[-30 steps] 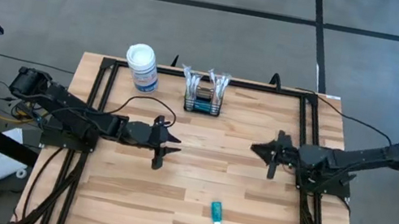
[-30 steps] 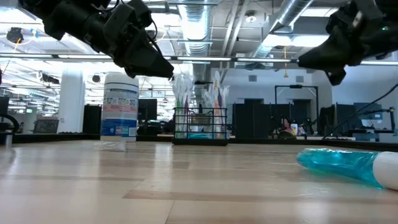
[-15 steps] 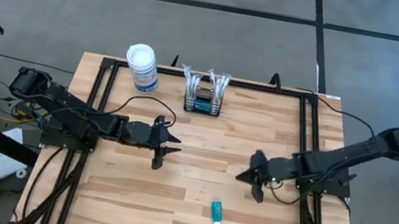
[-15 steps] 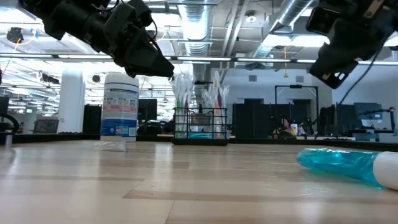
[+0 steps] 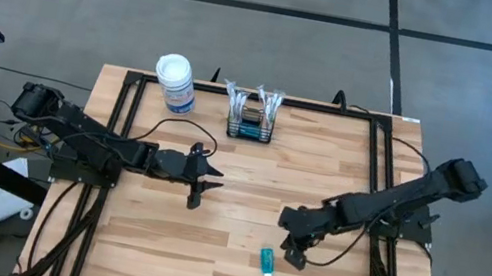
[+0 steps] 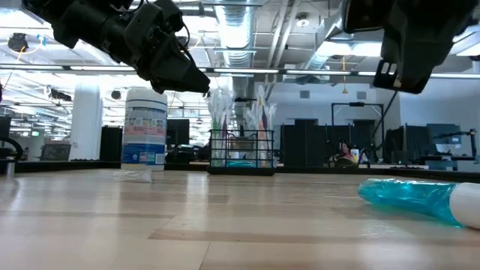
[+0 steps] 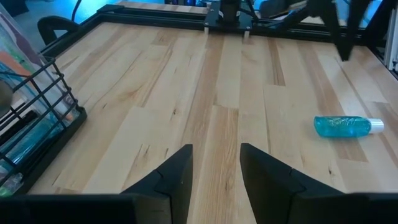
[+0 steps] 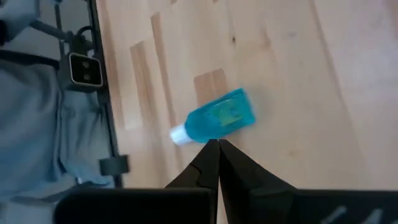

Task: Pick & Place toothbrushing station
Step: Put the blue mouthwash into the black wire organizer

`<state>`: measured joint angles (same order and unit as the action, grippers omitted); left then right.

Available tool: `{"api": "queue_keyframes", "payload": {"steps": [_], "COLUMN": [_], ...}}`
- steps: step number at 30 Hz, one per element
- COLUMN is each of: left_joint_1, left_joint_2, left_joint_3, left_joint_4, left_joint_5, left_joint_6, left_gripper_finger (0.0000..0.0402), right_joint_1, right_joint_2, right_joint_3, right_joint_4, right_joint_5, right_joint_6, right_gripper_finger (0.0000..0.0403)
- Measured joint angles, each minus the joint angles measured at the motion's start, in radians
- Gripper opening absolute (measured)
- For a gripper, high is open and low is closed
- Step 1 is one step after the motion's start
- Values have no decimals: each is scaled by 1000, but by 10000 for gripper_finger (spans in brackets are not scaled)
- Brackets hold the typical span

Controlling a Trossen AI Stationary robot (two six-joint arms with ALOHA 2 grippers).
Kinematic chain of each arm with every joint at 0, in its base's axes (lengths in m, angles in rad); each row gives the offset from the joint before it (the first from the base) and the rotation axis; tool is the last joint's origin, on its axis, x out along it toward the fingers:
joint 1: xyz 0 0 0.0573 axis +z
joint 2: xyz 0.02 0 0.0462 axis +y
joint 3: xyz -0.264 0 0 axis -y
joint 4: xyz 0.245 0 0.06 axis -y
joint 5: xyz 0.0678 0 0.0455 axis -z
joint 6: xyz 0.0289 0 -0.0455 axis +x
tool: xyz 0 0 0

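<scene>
Right pincer [image 5: 291,250] pressed together above 1 blue tube [image 5: 266,262]; left pincer [image 5: 206,180] spread; 1 basket [image 5: 252,121].

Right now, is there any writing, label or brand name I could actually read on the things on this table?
None of it reads clearly.
Round canister, blue label: printing is there, but too blurred to read.
Blue tube lying flat on the table: no legible text in any view.
Wire-mesh basket and the items standing in it: no readable markings.

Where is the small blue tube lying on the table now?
In the high view, the blue tube lies near the table's front edge, right of centre, just beside the right end effector.
</scene>
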<state>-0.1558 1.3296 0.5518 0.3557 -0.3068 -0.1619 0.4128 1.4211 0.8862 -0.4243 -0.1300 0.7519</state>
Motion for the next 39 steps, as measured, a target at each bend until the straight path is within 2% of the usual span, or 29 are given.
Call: {"api": "queue_keyframes", "payload": {"steps": [8, 18, 23, 28, 34, 39], "left_joint_1": [-17, -29, -28, -28, -28, -28], "left_joint_2": [0, 0, 0, 0, 0, 0], "left_joint_3": [0, 0, 0, 0, 0, -8], "left_joint_4": [1, 6, 7, 11, 29, 32], "left_joint_5": [1, 1, 1, 3, 100, 253], "left_joint_6": [0, 14, 71, 116, 256, 243], "left_gripper_finger": [127, 127, 127, 127, 127, 127], "right_joint_1": [14, 114, 153, 164, 170, 175], "right_joint_2": [149, 326, 399, 446, 470, 468], "right_joint_3": [157, 260, 330, 410, 434, 435], "right_joint_4": [-71, -79, -103, -129, -203, -196], "right_joint_5": [-27, -56, -56, -54, -37, -18], "right_joint_6": [265, 530, 622, 640, 726, 794], "right_gripper_finger": [0, 0, 0, 0, 0, 0]}}
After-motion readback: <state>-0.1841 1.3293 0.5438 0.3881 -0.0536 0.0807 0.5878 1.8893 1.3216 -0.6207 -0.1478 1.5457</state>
